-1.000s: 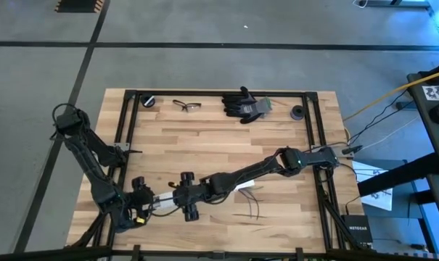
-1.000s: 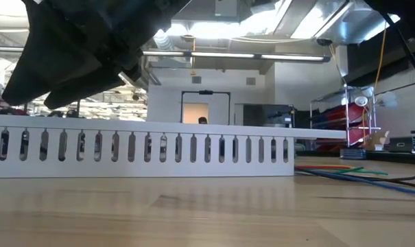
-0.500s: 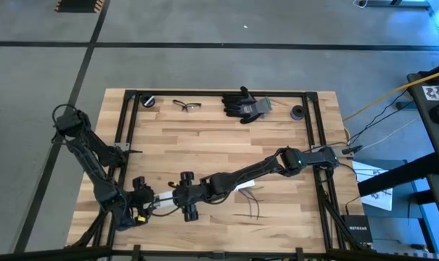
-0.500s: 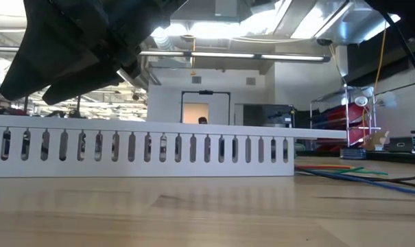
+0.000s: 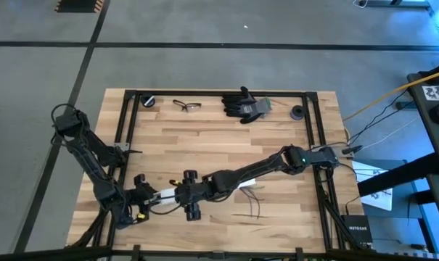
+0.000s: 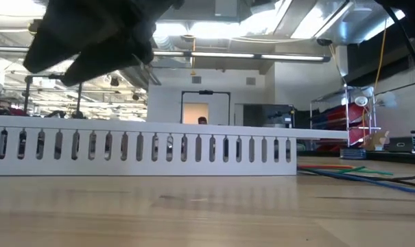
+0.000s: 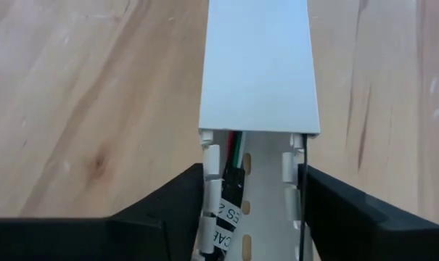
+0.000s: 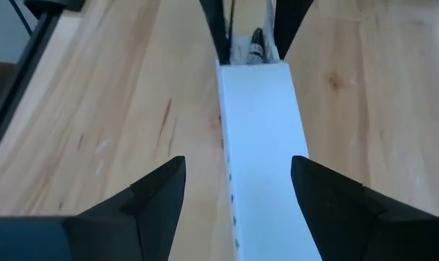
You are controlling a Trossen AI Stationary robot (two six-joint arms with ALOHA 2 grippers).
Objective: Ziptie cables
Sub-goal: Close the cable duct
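Observation:
A white slotted cable duct (image 5: 204, 191) with a lid lies along the near part of the table, its underside on the wood (image 6: 159, 147). Its left end is open, and cables (image 7: 232, 163) (green, red and black) run inside it there. My left gripper (image 7: 254, 174) (image 5: 148, 197) is closed on that end. My right gripper (image 8: 237, 170) (image 5: 174, 196) hangs open above the lid, showing as the dark mass (image 6: 97, 41) in the low view. More thin cables (image 5: 253, 206) splay loose on the table to the right of the duct (image 6: 351, 171). My left gripper pinches the duct's open left end between its two fingers, one on each slotted side wall (image 7: 210, 181). The fingers come from the table's left, slanting down, and lie along the duct. The duct lies flat on the table.
Black gloves (image 5: 244, 105), safety glasses (image 5: 186, 106), a small round part (image 5: 148, 100) and a black roll (image 5: 299, 112) lie along the far edge. A black rail frame (image 5: 128, 130) borders the table. Bare wood lies between the far items and the duct.
My right gripper has risen above the duct's lid; in the low view its dark shape sits higher and farther right. My left gripper has come slightly lower and toward the table's right, onto the duct's left end. The duct stays on the table.

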